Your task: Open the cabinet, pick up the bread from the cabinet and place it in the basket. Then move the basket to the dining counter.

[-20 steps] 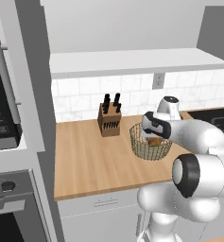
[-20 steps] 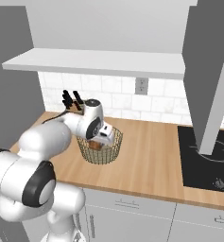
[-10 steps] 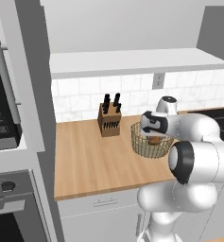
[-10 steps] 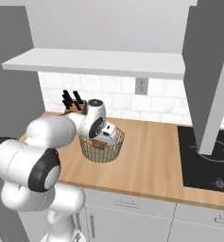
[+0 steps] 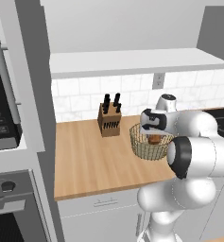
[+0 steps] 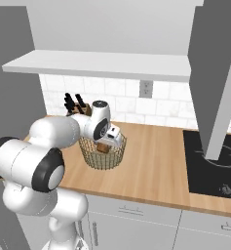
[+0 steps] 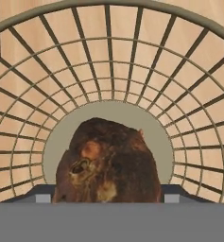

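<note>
Dark-brown bread (image 7: 108, 163) is held above the wire basket's (image 5: 149, 146) floor, right of the knife block (image 5: 109, 121). The pincer (image 5: 151, 133) grips it; the elbow has swung nearer since.

Bread (image 7: 111, 160), dark brown and lumpy, is held above the flat round base of the wire basket (image 7: 189, 80); light wood shows through the mesh.

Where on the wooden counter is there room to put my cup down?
The widest bare patch on the counter lies in front of the knife block, left of the basket. More free wood runs between the basket and the black cooktop. It is crowded at the basket, where the gripper holds the bread.
</note>
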Controlling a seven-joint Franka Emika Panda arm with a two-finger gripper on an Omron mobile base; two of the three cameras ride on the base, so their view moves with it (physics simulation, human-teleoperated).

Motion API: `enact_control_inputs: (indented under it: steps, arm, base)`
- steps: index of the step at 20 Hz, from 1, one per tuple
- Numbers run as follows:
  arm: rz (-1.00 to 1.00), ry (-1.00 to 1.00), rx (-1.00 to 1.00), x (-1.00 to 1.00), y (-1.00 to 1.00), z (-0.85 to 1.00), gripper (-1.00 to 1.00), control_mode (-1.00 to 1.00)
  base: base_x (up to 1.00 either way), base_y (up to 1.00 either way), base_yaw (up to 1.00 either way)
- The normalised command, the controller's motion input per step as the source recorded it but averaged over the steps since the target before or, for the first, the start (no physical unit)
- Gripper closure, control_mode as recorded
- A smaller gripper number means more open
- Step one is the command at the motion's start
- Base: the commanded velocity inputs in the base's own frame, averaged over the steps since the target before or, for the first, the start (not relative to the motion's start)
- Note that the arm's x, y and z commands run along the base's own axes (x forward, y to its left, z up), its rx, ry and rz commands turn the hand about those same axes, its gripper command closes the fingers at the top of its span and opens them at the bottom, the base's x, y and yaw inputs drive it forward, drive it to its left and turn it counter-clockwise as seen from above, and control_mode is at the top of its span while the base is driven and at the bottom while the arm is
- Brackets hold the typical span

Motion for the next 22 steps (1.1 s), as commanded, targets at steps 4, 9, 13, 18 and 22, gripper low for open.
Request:
enact_control_inputs:
  steps: [4, 9, 13, 18, 22]
  arm:
    - [0.0, 0.0, 0.0, 0.0, 0.0, 0.0, -1.0, -1.0]
    - [-0.01, -0.01, 0.0, -0.02, 0.0, 0.08, -1.0, -1.0]
    - [-0.07, -0.08, 0.0, -0.23, -0.03, 0.47, -1.0, -1.0]
    - [-0.11, -0.06, 0.0, -0.23, -0.21, 0.45, -1.0, -1.0]
    - [-0.11, -0.01, 0.0, -0.15, -0.57, 0.0, -1.0, -1.0]
  base:
    - [0.0, 0.0, 0.0]
    - [0.0, 0.0, 0.0]
    - [0.0, 0.0, 0.0]
    - [0.0, 0.0, 0.0]
    - [0.0, 0.0, 0.0]
